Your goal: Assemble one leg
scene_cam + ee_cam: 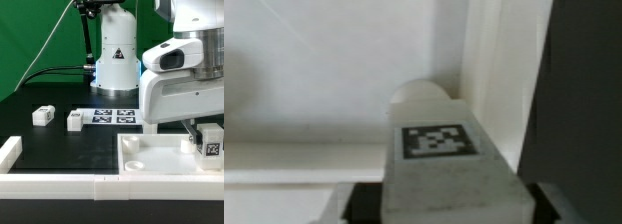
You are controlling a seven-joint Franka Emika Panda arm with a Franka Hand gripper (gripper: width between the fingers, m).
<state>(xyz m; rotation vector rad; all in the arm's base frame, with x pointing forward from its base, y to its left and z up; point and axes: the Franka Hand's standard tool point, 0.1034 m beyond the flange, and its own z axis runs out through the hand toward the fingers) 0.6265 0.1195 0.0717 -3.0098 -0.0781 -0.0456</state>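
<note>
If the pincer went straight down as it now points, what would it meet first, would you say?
Probably the tray: the pincer holds a leg just above the tray's corner, so the leg would touch first, though depth is unclear.

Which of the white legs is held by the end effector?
The leg on the exterior view's right, over the tray, is in the end effector. Three others lie loose on the table.

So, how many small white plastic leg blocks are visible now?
4: three small white plastic leg blocks lie on the black table; one is held over the white tray. Others may be hidden.
</note>
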